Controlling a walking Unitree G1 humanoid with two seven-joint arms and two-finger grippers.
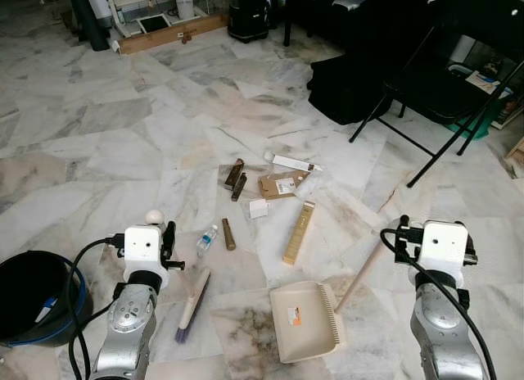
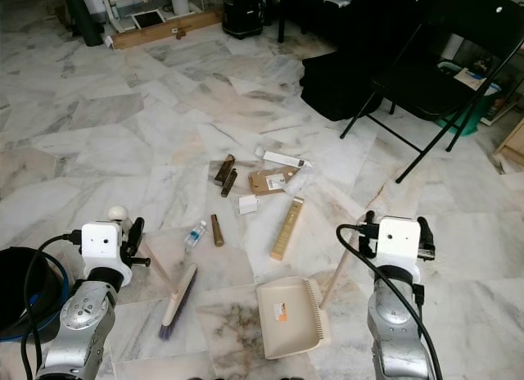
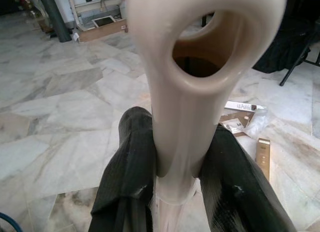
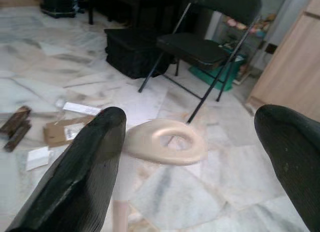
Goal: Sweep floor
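Left jaws (image 3: pixel 175 192) around brush handle (image 3: pixel 200 82), apparently tight.

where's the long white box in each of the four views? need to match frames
Left eye view: white box at the far edge of the litter, mid-frame.
Right eye view: white box just beyond the cardboard.
Left wrist view: white box on the floor beside the brush handle.
Right wrist view: white box, blurred, just beyond the cardboard.
Shared landmark: the black folding chair, beyond the box in every view.
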